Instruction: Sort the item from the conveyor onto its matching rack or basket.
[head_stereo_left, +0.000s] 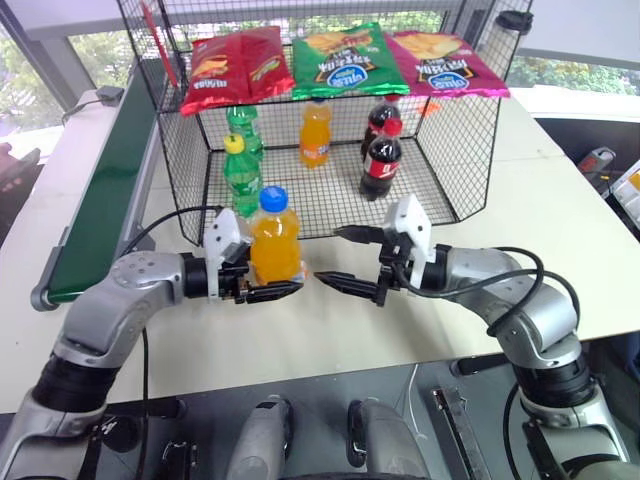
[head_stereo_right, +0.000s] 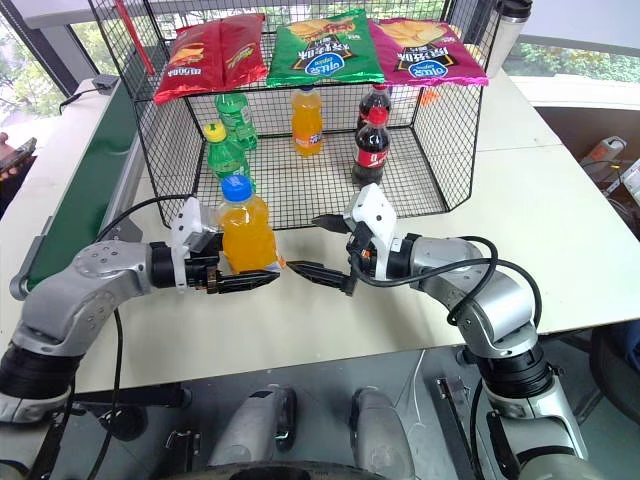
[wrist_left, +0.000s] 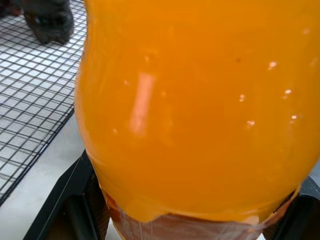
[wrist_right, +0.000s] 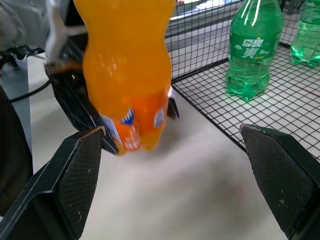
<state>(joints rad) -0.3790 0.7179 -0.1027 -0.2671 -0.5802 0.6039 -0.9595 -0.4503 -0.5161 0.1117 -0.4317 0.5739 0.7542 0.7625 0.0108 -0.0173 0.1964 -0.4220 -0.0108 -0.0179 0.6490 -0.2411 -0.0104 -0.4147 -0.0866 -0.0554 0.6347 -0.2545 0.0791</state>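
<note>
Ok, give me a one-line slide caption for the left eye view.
Left gripper holds the orange soda bottle upright before the wire cage; open right gripper waits opposite.

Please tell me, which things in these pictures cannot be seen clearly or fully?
- Bottle base: head views, covered by the left gripper shut on it.
- Bottle cap and neck: both wrist views, cut off by the frame edge.
- Conveyor far end: head views, behind the cage.
- Bottle label: right wrist view, blurred.
</note>
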